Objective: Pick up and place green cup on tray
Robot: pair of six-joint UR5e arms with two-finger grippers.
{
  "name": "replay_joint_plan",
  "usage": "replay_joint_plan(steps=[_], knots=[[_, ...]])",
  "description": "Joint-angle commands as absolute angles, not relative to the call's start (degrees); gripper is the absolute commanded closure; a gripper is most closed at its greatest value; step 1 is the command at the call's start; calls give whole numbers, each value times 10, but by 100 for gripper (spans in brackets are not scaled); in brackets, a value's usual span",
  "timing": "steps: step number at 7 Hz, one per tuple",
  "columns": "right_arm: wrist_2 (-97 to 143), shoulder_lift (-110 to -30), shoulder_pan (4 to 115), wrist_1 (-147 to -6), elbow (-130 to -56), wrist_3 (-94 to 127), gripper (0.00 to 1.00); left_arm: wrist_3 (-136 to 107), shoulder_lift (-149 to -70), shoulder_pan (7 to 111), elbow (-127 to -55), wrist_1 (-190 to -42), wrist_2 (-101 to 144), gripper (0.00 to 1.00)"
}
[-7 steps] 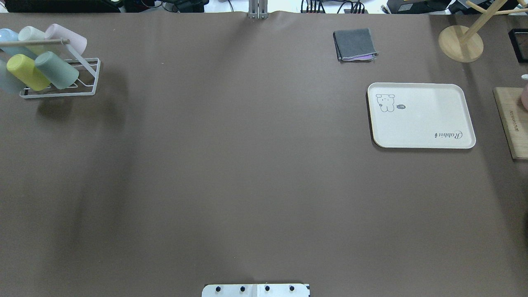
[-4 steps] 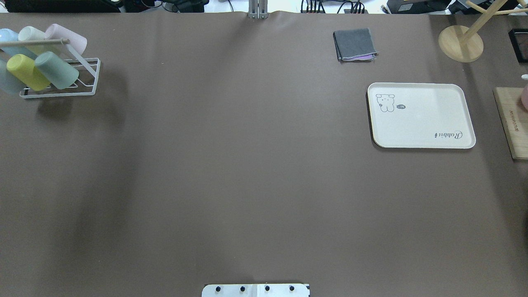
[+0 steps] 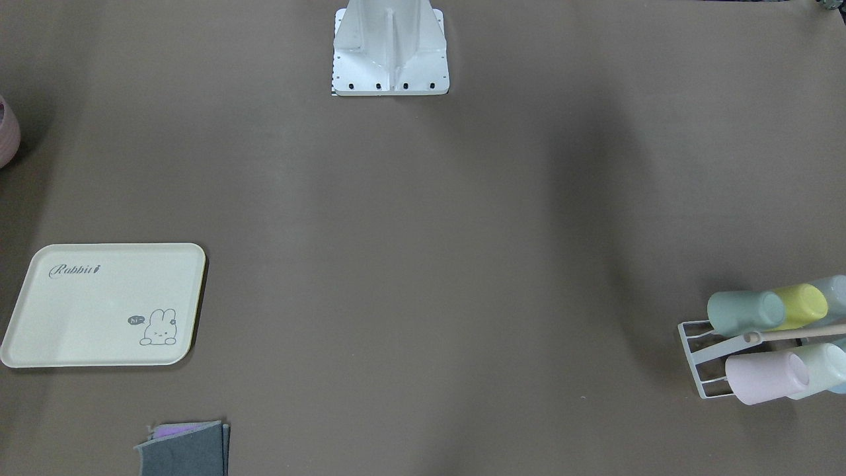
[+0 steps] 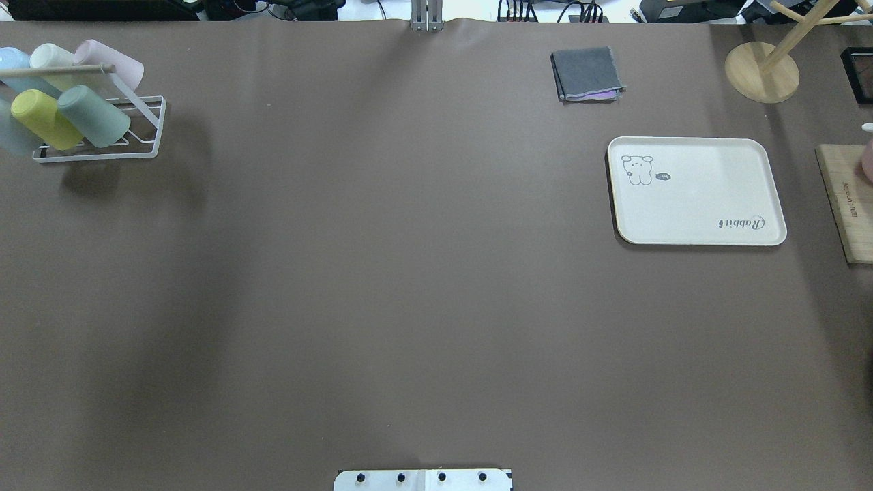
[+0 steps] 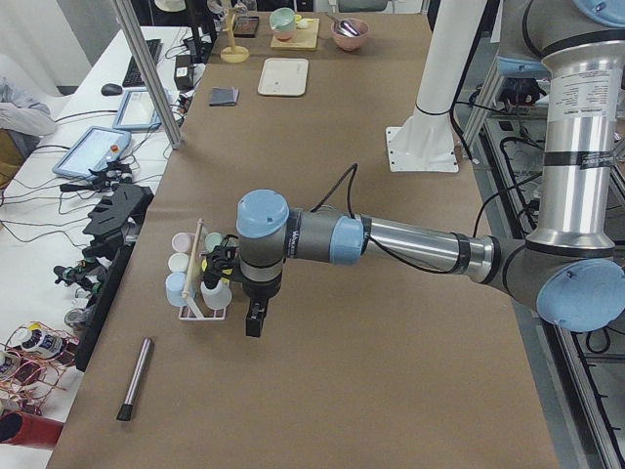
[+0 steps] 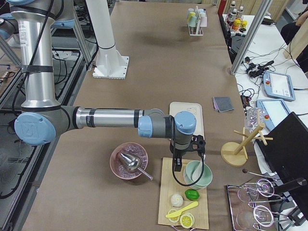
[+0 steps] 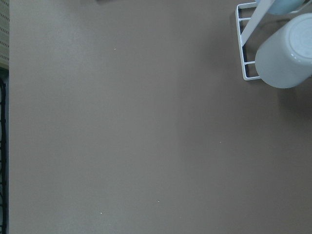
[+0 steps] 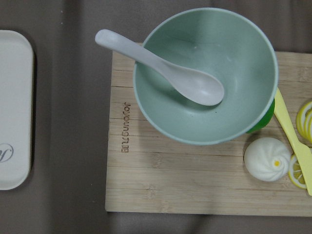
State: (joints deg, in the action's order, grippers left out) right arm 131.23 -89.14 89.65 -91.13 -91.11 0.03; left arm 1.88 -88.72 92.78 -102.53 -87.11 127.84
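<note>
The green cup (image 4: pixel 93 116) lies tilted on a white wire rack (image 4: pixel 146 129) at the table's far left, among yellow, pink and pale cups. It also shows in the front view (image 3: pixel 743 312). The cream tray (image 4: pixel 696 191) with "Rabbit" script lies bare at the right; its edge shows in the right wrist view (image 8: pixel 14 107). My left gripper (image 5: pixel 253 327) hangs beside the rack and shows only in the left side view; I cannot tell if it is open or shut. My right gripper (image 6: pixel 177 167) hangs over a wooden board, seen only in the right side view; I cannot tell its state.
The wooden board (image 8: pixel 195 185) holds a mint bowl (image 8: pixel 234 48) with a white spoon, a bun and lemon slices. A pink bowl (image 6: pixel 129 161) stands beside it. A folded grey cloth (image 4: pixel 588 73) and a wooden stand (image 4: pixel 762 71) sit at the far edge.
</note>
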Motion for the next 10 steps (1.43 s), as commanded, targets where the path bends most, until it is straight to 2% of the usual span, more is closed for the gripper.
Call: replay_joint_plan(steps=[1, 3, 6, 10], knots=[[1314, -890, 896, -911, -907, 0, 0, 19, -887, 927, -1035, -871, 1275, 1], [1325, -919, 896, -814, -883, 3, 0, 18, -889, 926, -1033, -870, 1278, 1], [1335, -907, 883, -789, -874, 76, 0, 19, -889, 924, -1037, -872, 1279, 1], [1332, -883, 793, -792, -946, 241, 0, 140, -908, 834, -1112, -888, 1226, 1]])
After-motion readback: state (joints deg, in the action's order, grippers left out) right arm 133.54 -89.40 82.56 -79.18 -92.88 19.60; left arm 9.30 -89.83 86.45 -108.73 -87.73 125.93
